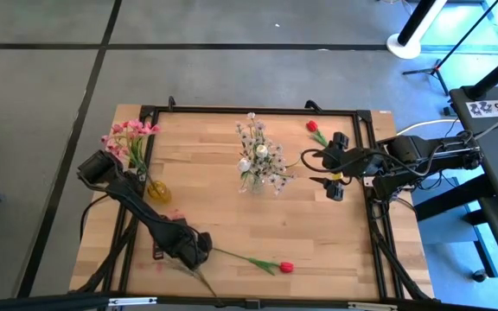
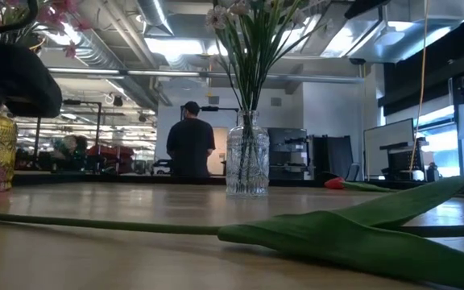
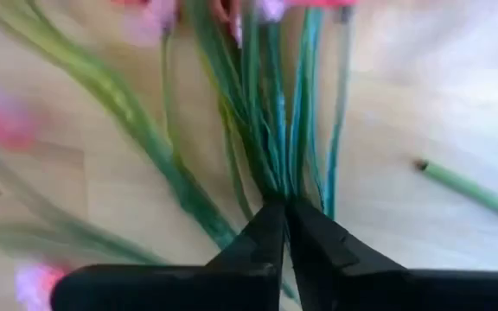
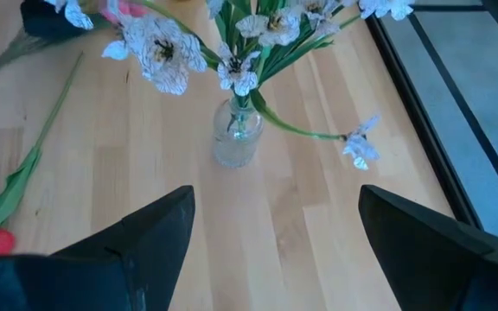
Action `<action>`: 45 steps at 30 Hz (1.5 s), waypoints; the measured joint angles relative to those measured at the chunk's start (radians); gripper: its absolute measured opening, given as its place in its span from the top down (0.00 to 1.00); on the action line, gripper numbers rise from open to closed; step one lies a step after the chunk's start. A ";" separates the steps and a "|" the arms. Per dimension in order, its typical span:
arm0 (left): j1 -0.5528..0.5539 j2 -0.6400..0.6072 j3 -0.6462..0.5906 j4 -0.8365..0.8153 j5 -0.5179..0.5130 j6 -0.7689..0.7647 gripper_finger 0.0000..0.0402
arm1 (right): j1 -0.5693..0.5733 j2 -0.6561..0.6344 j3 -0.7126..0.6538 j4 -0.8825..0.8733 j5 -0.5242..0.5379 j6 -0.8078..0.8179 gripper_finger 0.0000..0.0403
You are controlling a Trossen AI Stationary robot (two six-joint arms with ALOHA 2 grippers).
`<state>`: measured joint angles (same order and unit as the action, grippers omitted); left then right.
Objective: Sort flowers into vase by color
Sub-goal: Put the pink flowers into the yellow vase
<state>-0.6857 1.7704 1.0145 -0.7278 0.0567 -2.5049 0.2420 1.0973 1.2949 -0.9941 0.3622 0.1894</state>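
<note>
We've got open tabletop (image 1: pixel 318 242) across the front-right, nothing in the way there. Mid-board, the clear vase (image 1: pixel 253 181) w/ white sprigs (image 1: pixel 262 151) stands tall, spray spreading wide; right gripper (image 1: pixel 335 167) hangs just beside it, jaws wide. A red rosebud (image 1: pixel 316 130) lies behind that gripper. Front-left is tight: left gripper (image 1: pixel 204 248) pinched on stems, long red-bud stem (image 1: pixel 253 259) lying across the front. Yellow vase (image 1: pixel 157 191) w/ pink sprays (image 1: pixel 128 134) blocks the left edge.

Pink blossoms (image 1: pixel 128 131) — white sprigs (image 1: pixel 260 149) — red rosebud (image 1: pixel 285 267)
</note>
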 joint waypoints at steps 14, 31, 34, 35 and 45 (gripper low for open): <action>-0.009 -0.106 0.228 -0.312 -0.378 0.286 1.00 | 0.000 0.000 0.000 0.008 0.001 -0.088 0.19; 0.033 -0.199 0.671 -0.847 -1.119 0.891 1.00 | 0.000 0.000 0.000 0.119 0.003 -0.172 0.19; 0.031 -0.272 0.660 -0.842 -1.136 1.100 1.00 | 0.000 0.000 0.000 0.153 0.003 -0.208 0.19; 0.034 -0.299 0.660 -0.841 -1.131 1.178 1.00 | 0.000 0.000 0.000 0.163 0.003 -0.216 0.19; -0.039 -0.538 0.660 -0.843 -1.080 1.604 1.00 | 0.000 0.000 0.000 0.192 0.064 -0.159 0.19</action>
<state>-0.7244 1.2326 1.6746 -1.5706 -1.0230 -0.9004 0.2420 1.0969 1.2949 -0.8017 0.4264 0.0309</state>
